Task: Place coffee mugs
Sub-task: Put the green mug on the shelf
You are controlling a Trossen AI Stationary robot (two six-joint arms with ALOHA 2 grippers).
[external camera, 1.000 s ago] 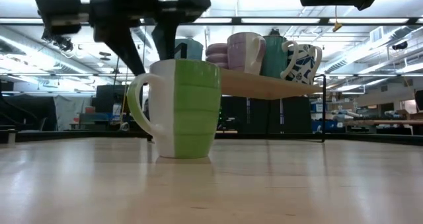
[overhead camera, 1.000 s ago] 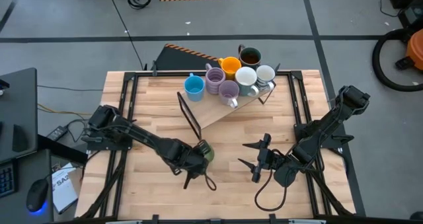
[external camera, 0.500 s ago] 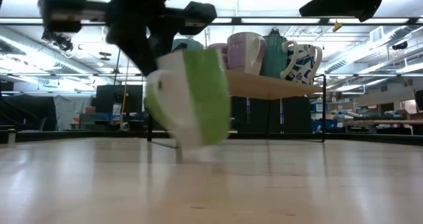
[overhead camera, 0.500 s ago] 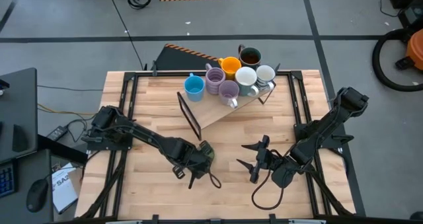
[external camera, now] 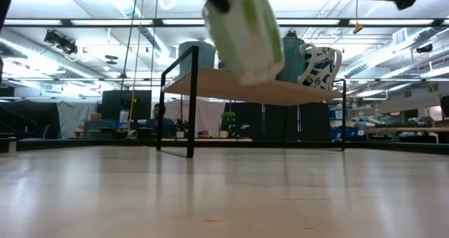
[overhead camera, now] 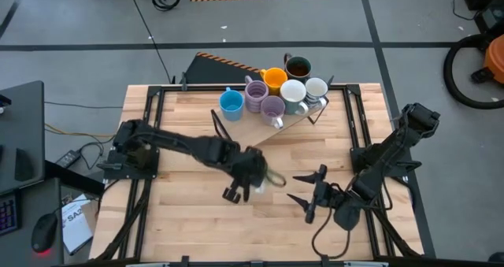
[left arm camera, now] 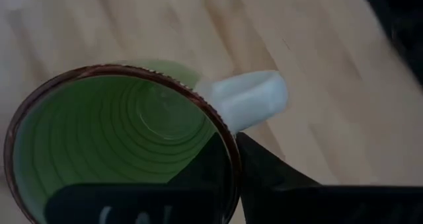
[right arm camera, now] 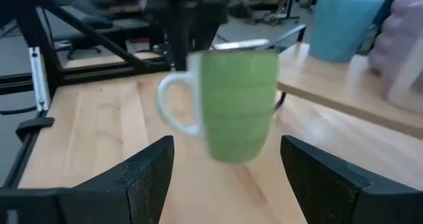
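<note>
Green mug is off the table, held in the air by the left gripper, fingers clamped on its rim: 1 finger inside the cup, the other outside beside the white handle. In the low view the mug hangs tilted, clear of the tabletop, in front of the raised wooden shelf. In the high view it sits near the middle of the table, just in front of the shelf's near edge and mostly hidden under the gripper. The right wrist view shows it upright enough, green body, handle toward the left arm's side.

7 other mugs stand clustered on the shelf: blue, 2 purple and, orange, dark one, 2 white and. They touch or nearly touch each other; blue stands slightly apart at the left end.

Right gripper hovers over the table's front right area, jaws spread wide, nothing between them, pointed toward the green mug; its 2 fingers frame the mug in the right wrist view.
</note>
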